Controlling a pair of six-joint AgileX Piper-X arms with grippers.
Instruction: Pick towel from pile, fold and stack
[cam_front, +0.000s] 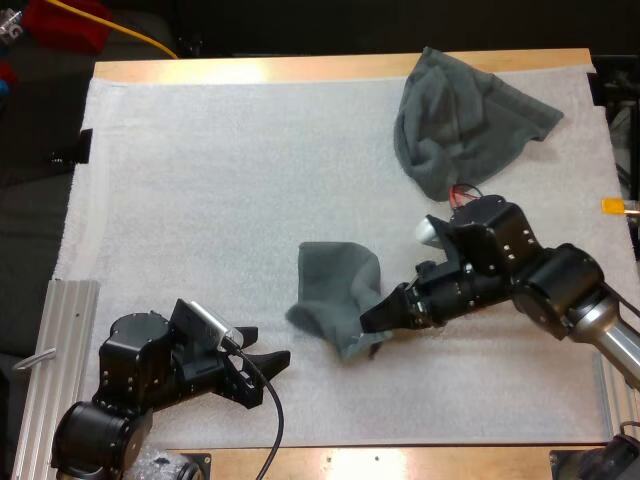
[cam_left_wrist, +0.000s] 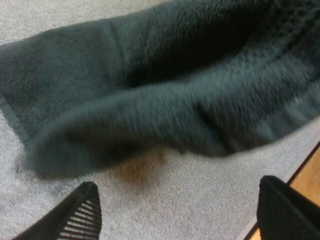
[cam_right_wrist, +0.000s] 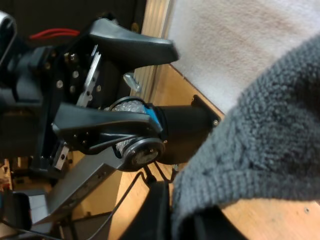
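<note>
Your right jaws clamp the towel at its edge; your left jaws gape wide, clear of it.

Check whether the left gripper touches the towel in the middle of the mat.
Apart: high view shows bare mat between the left gripper and the towel.

On the mat over the counter, the pile sits far back on the right, one towel lies near the middle toward the front, right fingers on its front right corner, left fingers just left of it, apart.
</note>
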